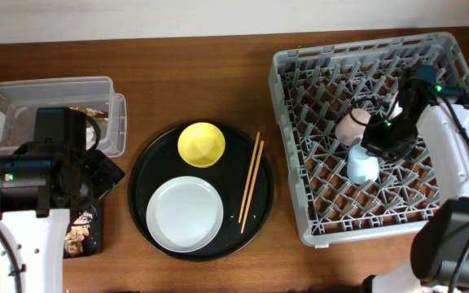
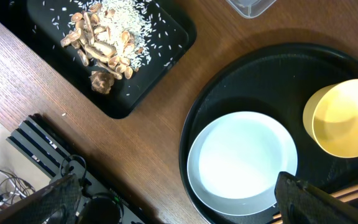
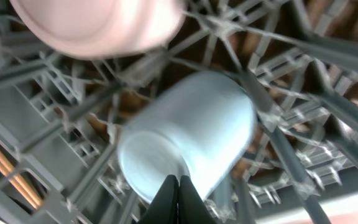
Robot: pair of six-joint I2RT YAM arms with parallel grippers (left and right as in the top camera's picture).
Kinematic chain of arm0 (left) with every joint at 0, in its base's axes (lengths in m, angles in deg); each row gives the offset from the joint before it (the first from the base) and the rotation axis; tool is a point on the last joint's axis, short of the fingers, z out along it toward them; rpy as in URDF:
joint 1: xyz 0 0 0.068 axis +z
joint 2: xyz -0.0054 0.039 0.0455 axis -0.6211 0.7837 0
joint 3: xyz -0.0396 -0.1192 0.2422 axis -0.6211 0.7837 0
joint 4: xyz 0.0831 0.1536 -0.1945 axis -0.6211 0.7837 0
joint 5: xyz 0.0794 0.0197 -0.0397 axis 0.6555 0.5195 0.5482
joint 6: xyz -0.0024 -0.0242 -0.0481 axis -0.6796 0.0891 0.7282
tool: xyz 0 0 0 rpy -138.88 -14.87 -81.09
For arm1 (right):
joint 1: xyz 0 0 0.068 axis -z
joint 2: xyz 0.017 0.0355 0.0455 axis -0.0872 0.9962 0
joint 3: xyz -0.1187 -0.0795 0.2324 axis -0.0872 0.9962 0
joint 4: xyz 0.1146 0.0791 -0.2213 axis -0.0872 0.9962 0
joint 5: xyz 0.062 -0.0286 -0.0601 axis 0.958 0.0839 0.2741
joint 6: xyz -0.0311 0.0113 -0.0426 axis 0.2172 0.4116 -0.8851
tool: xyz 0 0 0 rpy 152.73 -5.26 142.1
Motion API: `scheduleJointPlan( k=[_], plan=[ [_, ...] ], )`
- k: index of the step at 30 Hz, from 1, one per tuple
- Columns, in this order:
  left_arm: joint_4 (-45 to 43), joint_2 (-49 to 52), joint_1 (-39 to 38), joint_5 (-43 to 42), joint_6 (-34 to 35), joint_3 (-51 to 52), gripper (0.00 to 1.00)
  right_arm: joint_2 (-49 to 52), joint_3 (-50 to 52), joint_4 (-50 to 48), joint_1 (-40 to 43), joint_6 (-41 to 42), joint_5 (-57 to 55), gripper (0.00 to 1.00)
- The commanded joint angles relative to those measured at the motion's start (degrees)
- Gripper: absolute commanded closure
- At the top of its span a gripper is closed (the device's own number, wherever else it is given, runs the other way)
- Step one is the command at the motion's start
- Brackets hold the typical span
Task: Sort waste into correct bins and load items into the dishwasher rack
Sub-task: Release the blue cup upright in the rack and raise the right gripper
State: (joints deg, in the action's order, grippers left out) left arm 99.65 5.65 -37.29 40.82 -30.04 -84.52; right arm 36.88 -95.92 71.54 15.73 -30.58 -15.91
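from where i stood, the dishwasher rack (image 1: 365, 228) sat on the right of the table. the pale pink cup (image 1: 352, 126) and the light blue cup (image 1: 363, 165) were both inside it, the blue one lying on its side just near of the pink one. the right gripper (image 3: 179, 186) hung low over the blue cup, its two fingers pressed together with nothing visible between them; that view was blurred.

in the middle, the large round black tray (image 1: 149, 163) carried the yellow bowl (image 1: 201, 144) at its far side, the grey plate (image 1: 185, 213) nearer, and the chopsticks (image 1: 251, 183) side by side along its right edge.

on the left, the left gripper (image 2: 176, 202) hovered with its fingers (image 2: 303, 199) spread wide apart and empty. the black rectangular tray (image 2: 166, 37) held the food scraps (image 2: 104, 43), rice and brown chunks in a heap. the clear tub (image 1: 23, 85) stood beyond it.
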Motion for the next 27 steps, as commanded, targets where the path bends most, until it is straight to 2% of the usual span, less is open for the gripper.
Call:
scheduleJointPlan(
  k=[1,6,10,15,19,21,27],
  plan=[
    [0.1,-0.5,0.2,0.2,-0.1,-0.4,0.01,-5.6,-3.3,2.6,0.3,1.7,-4.6,0.96],
    [0.1,-0.5,0.2,0.2,-0.1,-0.4,0.00,-6.8,-3.3,2.0,0.2,1.6,-3.3,0.96],
    [0.1,-0.5,0.2,0.2,-0.1,-0.4,0.01,-4.7,-2.0,-2.0,0.2,-1.9,4.0,0.96],
    [0.1,-0.5,0.2,0.2,-0.1,-0.4,0.01,-0.1,-1.9,-2.0,0.2,-3.1,4.3,0.96],
    [0.1,-0.5,0.2,0.2,-0.1,-0.4,0.01,3.1,-1.9,-0.9,0.2,-2.6,0.9,0.96],
    [0.1,-0.5,0.2,0.2,-0.1,-0.4,0.01,2.8,-1.9,-0.2,0.2,1.5,-4.3,0.96],
    [0.1,-0.5,0.2,0.2,-0.1,-0.4,0.01,2.8,-1.9,1.4,0.2,2.0,-6.1,0.96]
  ],
)
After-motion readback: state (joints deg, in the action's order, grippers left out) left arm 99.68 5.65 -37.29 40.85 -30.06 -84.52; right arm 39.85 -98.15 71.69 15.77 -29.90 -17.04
